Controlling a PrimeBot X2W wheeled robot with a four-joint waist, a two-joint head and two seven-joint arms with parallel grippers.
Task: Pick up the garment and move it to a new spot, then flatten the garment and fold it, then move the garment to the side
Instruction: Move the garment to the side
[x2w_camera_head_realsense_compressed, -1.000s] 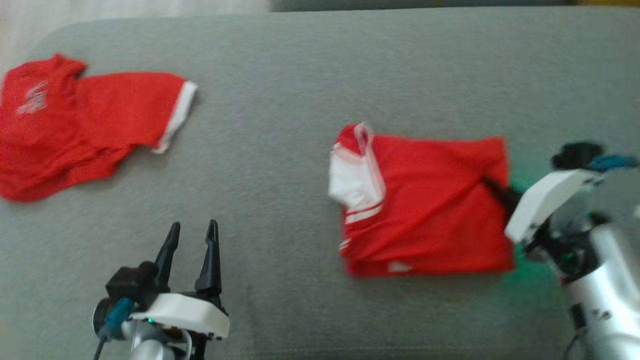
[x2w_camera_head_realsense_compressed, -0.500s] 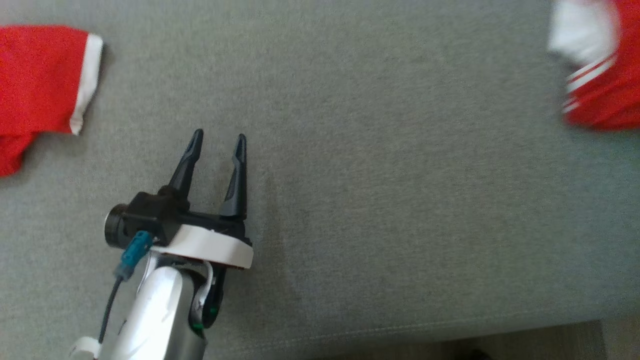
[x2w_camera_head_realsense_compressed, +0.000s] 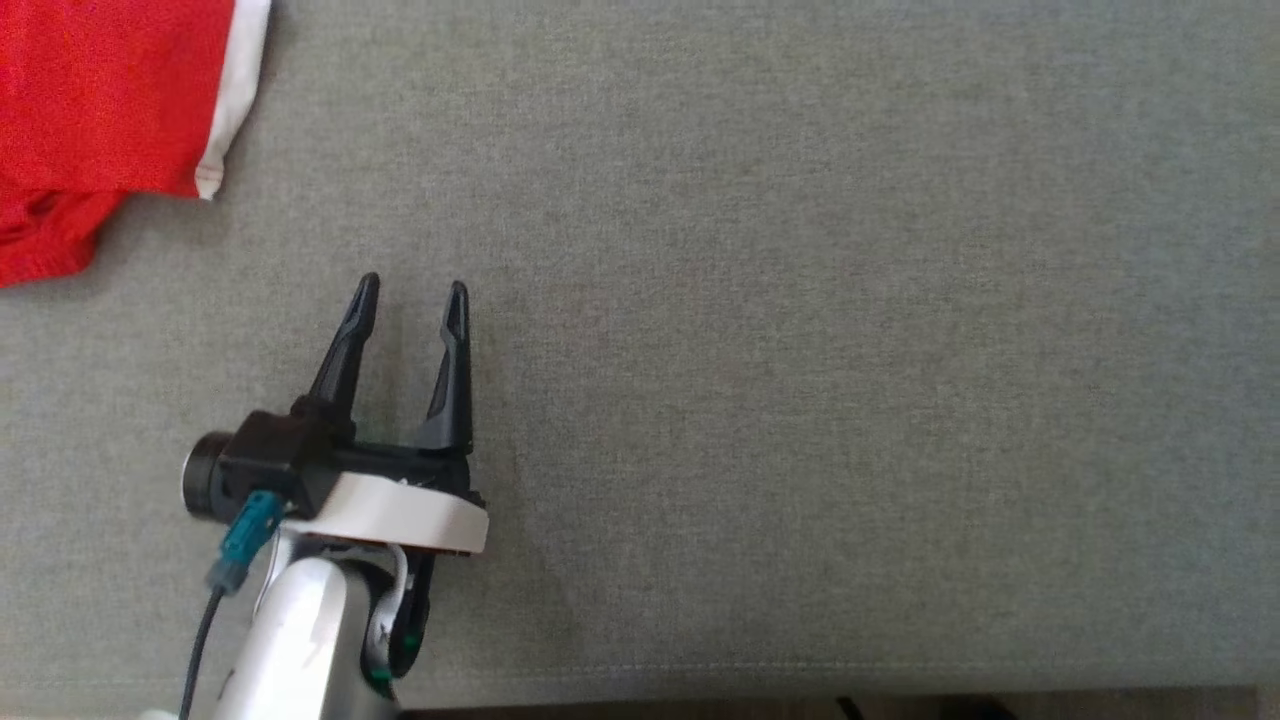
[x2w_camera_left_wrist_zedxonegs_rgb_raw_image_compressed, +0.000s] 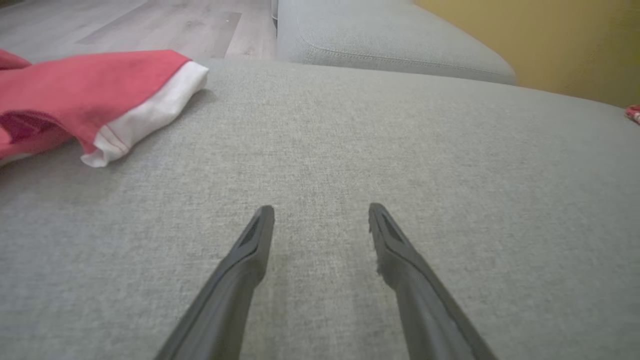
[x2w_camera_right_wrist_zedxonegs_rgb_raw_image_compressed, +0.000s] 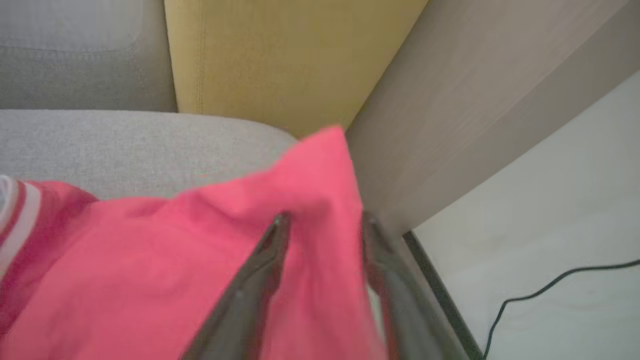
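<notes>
Both spread: left hand (x2w_camera_head_realsense_compressed: 412, 286) over sofa (x2w_camera_head_realsense_compressed: 800, 350), right hand (x2w_camera_right_wrist_zedxonegs_rgb_raw_image_compressed: 325, 216) (blurred) over garment (x2w_camera_right_wrist_zedxonegs_rgb_raw_image_compressed: 150, 260).

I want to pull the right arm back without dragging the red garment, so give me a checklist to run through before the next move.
1. Right tool jaws apart: ok.
2. Garment free of the right tool: cannot tell; cloth lies between its fingers and the right wrist view is blurred.
3. Garment resting fully on the cushion: cannot tell; one corner shows past the cushion's rim.
4. Left tool open and empty: ok.
5. Left tool apart from the other red garment: ok.
</notes>
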